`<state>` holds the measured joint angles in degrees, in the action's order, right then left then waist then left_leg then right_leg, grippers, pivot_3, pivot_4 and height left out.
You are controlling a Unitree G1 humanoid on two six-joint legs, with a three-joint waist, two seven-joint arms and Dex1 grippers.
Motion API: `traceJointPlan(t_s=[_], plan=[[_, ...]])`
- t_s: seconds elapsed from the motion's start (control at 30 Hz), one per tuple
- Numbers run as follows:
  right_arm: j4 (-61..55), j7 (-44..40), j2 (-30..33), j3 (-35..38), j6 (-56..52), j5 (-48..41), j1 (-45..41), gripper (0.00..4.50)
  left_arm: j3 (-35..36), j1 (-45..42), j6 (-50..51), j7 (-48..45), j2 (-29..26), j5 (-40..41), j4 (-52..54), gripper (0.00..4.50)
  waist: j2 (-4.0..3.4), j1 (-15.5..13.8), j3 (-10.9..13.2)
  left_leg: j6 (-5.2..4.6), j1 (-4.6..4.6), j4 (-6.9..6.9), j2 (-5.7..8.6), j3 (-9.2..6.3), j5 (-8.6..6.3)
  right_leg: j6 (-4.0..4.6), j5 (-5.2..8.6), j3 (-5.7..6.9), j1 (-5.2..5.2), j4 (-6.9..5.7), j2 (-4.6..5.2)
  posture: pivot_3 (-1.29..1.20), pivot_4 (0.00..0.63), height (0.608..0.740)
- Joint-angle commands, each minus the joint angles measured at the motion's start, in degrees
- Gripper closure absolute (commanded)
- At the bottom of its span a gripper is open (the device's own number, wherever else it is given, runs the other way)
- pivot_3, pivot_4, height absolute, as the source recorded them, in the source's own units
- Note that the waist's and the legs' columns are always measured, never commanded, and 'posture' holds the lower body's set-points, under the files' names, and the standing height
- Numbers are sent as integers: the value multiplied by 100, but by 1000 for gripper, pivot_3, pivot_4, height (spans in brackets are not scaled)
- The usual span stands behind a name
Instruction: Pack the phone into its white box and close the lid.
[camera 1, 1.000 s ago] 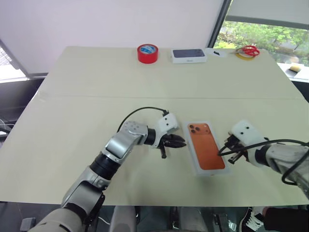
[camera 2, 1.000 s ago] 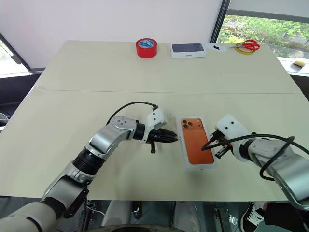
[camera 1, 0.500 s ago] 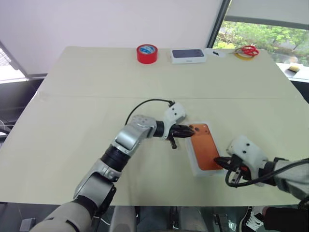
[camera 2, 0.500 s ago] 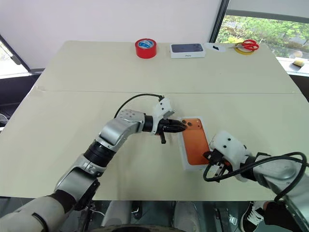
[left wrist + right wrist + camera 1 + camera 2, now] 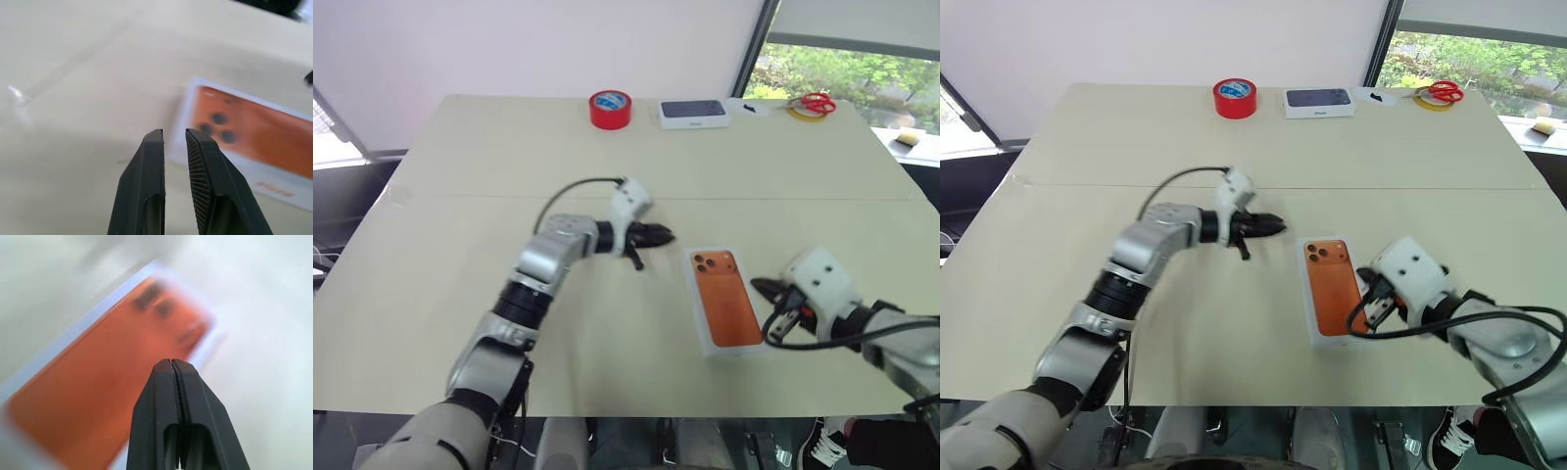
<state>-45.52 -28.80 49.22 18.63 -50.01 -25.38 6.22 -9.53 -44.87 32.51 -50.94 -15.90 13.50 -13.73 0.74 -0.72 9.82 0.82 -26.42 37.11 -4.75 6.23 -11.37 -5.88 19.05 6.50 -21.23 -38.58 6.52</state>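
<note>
The orange phone [image 5: 726, 305], its dark lenses at the far end, is a picture on the lid of the closed white box [image 5: 693, 294] on the table's near right. My left gripper [image 5: 668, 235] hovers off the box's far left corner, pointing toward it, open by a narrow gap with nothing between its fingers [image 5: 151, 161]. My right gripper [image 5: 759, 286] is shut and empty, its tip at the box's right side, over the phone [image 5: 98, 382] picture in the right wrist view.
Along the table's far edge stand a red tape roll [image 5: 612, 108], a white box with a dark phone picture [image 5: 694, 113], and red scissors [image 5: 818, 102]. The table's near edge runs just below the box.
My left gripper has drawn back from the box's far corner, up and to the left. My right gripper rose from the box's near right corner to its right side.
</note>
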Motion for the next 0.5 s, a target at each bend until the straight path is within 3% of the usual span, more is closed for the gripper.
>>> traceJointPlan(t_s=[0.03,0.2,0.5], plan=[[559,-182,-228,642,412,-145,-195,4473,785,227,-524,86,-671,86,12,3737,0,-1,0,0,0,-1,0,1,0,0,0,0,1,1,0,0,150,730],[947,-347,-363,702,416,-412,-524,4473,1307,501,-722,125,-1299,181,-279,3737,0,-22,0,2,2,-3,0,9,2,0,0,0,-1,-2,0,0,150,730],[1198,-446,-564,392,604,-460,-515,4473,1507,965,-565,435,-1471,255,-4,3737,0,0,0,3,0,-3,1,15,2,-2,1,2,-1,-6,0,0,150,730]])
